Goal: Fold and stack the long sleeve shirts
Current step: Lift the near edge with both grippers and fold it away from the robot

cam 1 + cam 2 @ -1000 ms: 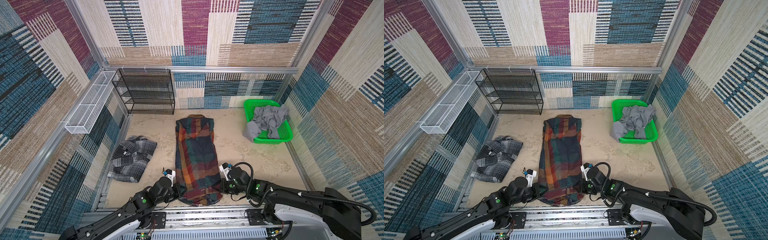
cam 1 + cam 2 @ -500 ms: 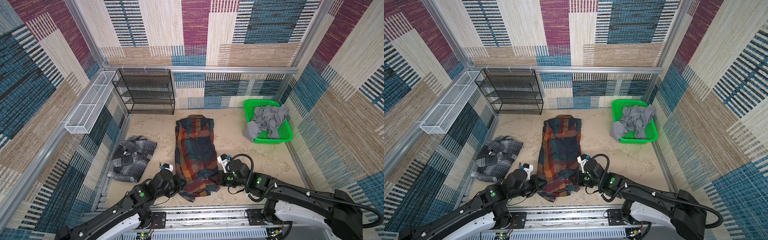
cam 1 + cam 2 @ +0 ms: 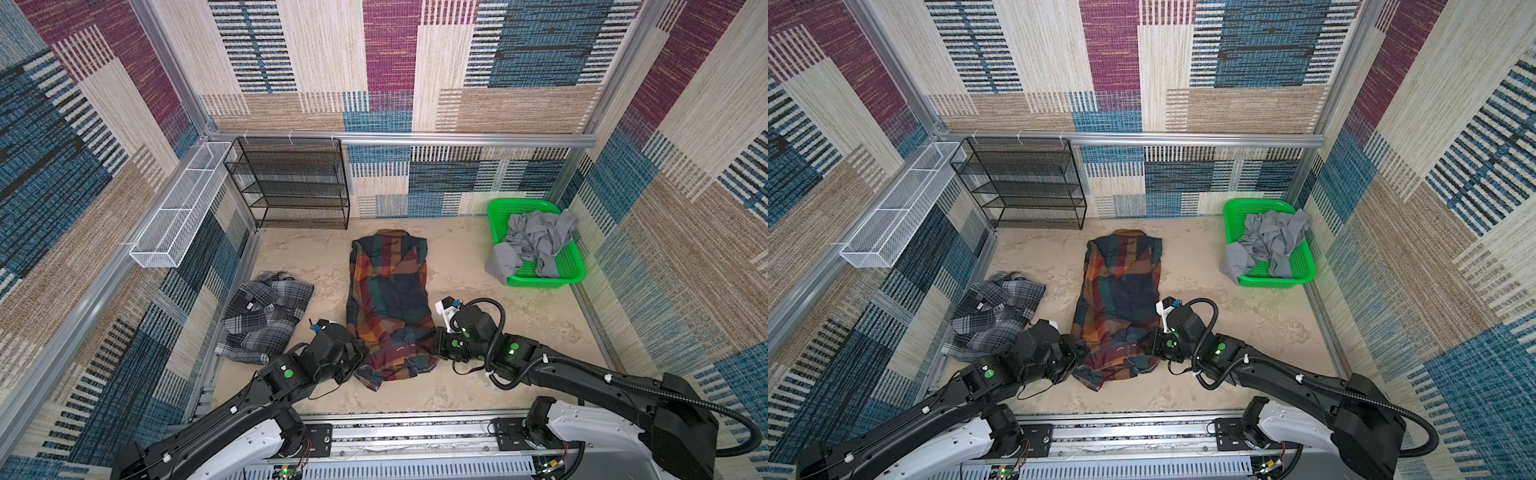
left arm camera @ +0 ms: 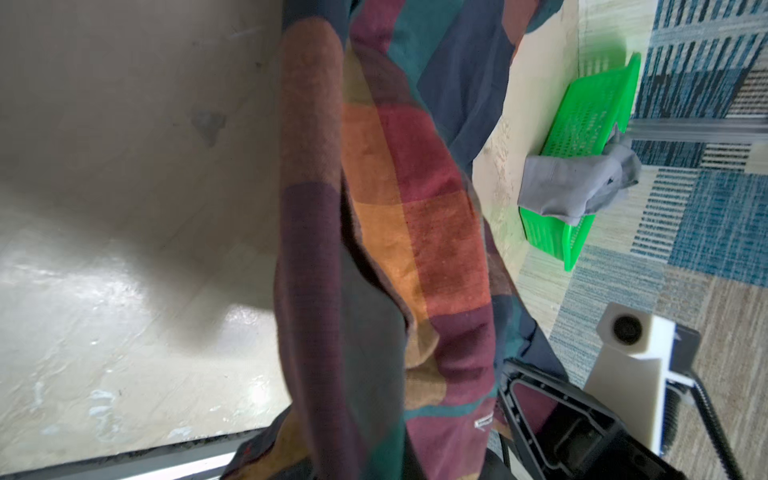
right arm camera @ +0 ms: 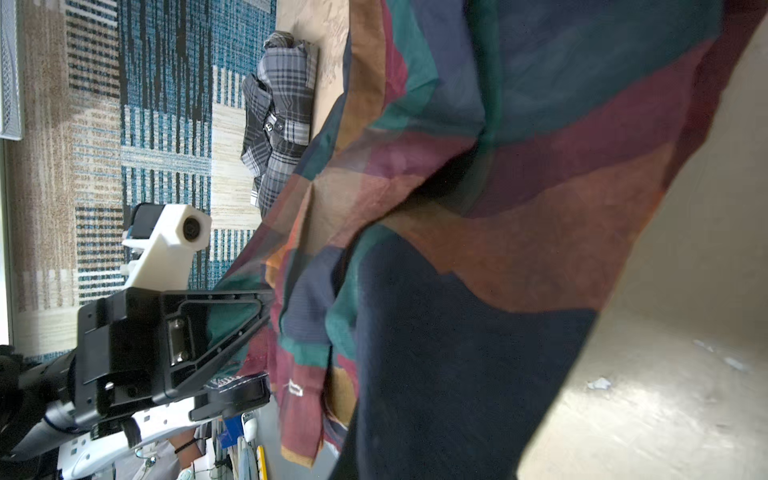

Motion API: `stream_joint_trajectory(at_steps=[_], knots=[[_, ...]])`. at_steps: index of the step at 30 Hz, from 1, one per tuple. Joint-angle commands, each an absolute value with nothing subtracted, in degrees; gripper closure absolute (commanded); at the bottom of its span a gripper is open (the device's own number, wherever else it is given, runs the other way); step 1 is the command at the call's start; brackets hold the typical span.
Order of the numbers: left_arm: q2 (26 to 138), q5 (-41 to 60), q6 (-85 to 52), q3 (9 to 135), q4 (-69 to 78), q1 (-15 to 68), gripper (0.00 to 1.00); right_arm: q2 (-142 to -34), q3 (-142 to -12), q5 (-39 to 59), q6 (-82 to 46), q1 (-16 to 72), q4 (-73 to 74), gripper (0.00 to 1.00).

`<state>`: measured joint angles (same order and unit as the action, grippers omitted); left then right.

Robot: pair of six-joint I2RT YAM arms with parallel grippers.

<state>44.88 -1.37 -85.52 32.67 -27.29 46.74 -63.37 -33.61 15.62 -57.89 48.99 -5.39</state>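
**Plaid shirt** point(image 3: 388, 299): large, in navy, orange, red and green checks. It lies lengthwise in the middle of the table point(image 3: 511, 386), with the collar at 12 o'clock and the hem at 6. The far part lies flat. The hem end is raised off the table and bunched between the two grippers.

**Left gripper** point(image 3: 360, 358): at the hem's 7 o'clock corner, jaws closed on the plaid shirt. Both top views bury the tips in cloth, so the pinch seems real mainly because the left wrist view shows the fabric hanging taut.

**Right gripper** point(image 3: 428, 347): at the hem's 5 o'clock corner, jaws likewise clamped on the plaid shirt. The cloth spans from it across to the left gripper.

**Grey shirt** point(image 3: 264, 318): smaller, grey-black-white plaid, crumpled. It lies at 9 o'clock of the plaid shirt, near the table's left edge and apart from the plaid shirt. Neither gripper holds it.

**Basket** point(image 3: 540, 284): green plastic, at 2 o'clock, by the right wall.

**Cloth** point(image 3: 536, 241): plain grey, heaped in the basket, with one fold spilling over its 8 o'clock corner onto the table.

**Rack** point(image 3: 291, 183): black mesh shelving, at 11 o'clock, against the far wall.

**Wire tray** point(image 3: 178, 208): white, long, at 10 o'clock, hung on the left wall beside the rack.
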Motion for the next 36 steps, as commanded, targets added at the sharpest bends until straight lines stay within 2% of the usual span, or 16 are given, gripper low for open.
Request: stream_joint_trajectory(at_steps=[1,5,12,19,23,29,33,36], knots=[[47.3,-2.4,-86.4,33.9,-29.5,45.5,1.00,-64.8,-34.8,18.2,-58.7,48.4,-4.0,1.00],[50.6,1.3,-87.2,33.1,-27.3,42.6,1.00,-67.0,-35.0,19.6,-58.8,47.8,-3.2,1.00],[51.8,2.1,-87.1,35.0,-28.4,38.6,1.00,-68.5,-35.1,20.8,-59.0,45.4,-3.0,1.00],[55.5,9.1,-84.1,33.4,-23.8,38.9,1.00,-68.9,-32.5,24.2,-60.2,46.1,0.7,1.00],[51.4,8.8,-87.5,26.4,-20.2,42.5,1.00,-65.0,-30.3,20.5,-62.1,49.4,-1.5,1.00],[39.5,2.2,-93.8,22.7,-26.6,51.1,1.00,-58.9,-25.7,16.7,-69.6,57.2,-1.9,1.00],[37.0,-3.9,-98.4,24.9,-31.1,59.1,1.00,-55.6,-27.4,11.4,-73.9,63.9,-5.3,1.00],[37.1,-6.4,-99.9,27.9,-34.2,60.7,1.00,-53.8,-28.7,9.1,-74.3,64.6,-8.6,1.00]])
